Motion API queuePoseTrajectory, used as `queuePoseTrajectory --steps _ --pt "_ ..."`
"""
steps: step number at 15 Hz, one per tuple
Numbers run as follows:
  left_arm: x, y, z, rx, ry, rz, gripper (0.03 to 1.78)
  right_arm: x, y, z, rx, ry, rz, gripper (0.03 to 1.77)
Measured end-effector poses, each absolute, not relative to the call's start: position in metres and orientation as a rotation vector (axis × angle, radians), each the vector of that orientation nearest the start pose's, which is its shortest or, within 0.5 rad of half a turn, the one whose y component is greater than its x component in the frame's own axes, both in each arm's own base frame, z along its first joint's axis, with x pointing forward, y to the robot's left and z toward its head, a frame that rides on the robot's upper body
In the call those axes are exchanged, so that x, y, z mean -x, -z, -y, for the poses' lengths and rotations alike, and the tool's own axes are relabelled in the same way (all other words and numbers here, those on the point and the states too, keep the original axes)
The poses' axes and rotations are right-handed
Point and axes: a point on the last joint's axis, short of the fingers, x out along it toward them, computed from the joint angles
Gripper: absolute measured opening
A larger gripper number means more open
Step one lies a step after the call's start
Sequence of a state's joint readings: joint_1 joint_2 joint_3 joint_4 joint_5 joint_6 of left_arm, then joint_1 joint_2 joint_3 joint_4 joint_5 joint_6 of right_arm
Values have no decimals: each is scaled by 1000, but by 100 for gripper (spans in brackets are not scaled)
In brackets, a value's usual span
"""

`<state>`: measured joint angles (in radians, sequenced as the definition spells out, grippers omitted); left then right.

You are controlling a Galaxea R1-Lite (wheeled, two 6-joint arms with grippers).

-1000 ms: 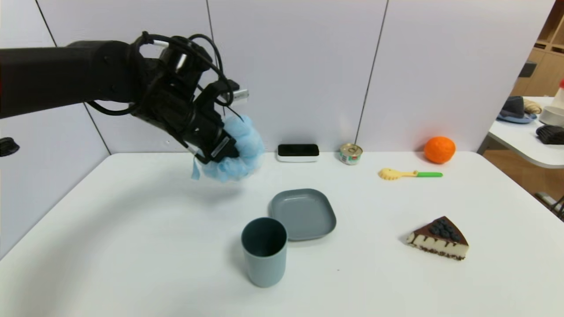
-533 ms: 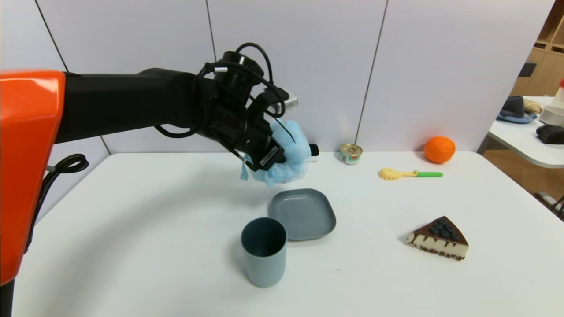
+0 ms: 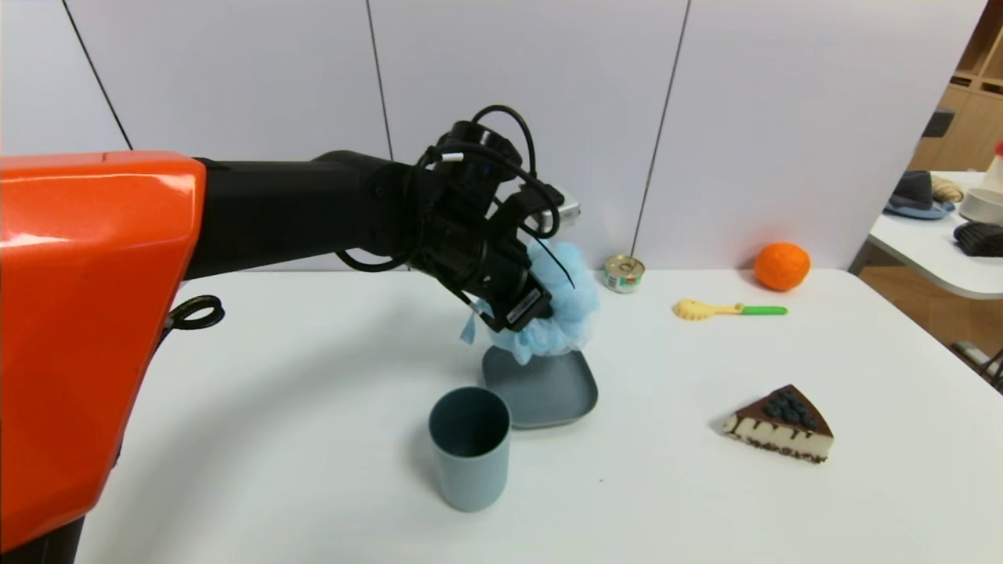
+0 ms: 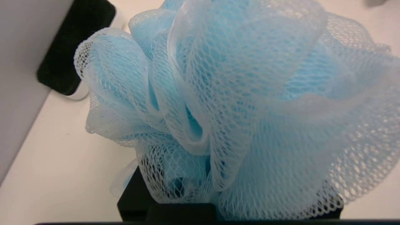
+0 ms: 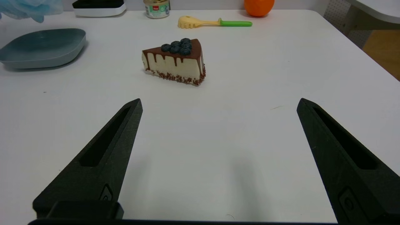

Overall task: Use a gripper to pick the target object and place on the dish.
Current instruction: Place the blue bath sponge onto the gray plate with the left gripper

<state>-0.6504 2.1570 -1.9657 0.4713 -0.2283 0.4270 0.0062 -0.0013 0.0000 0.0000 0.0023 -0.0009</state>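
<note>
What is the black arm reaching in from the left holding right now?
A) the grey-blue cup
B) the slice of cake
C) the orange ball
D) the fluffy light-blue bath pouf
D: the left gripper is closed on the light-blue bath pouf, holding it up over the far part of the grey-blue dish.

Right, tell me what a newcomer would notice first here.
Probably the light-blue mesh pouf, clutched by the left gripper above the far part of the grey-blue dish. Next, the orange ball at the table's far right, then the blueberry-topped cake slice, nearer, right of the dish.
</note>
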Motion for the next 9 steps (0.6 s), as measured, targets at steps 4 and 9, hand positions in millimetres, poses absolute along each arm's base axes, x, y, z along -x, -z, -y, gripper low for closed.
queuePoseTrajectory --steps 4,9 --pt "-341 -210 274 -516 1001 -555 73 23 -75 0 0 -9 1 171" --pt "-338 -193 273 -537 1012 -685 73 23 -75 0 0 -8 1 171"
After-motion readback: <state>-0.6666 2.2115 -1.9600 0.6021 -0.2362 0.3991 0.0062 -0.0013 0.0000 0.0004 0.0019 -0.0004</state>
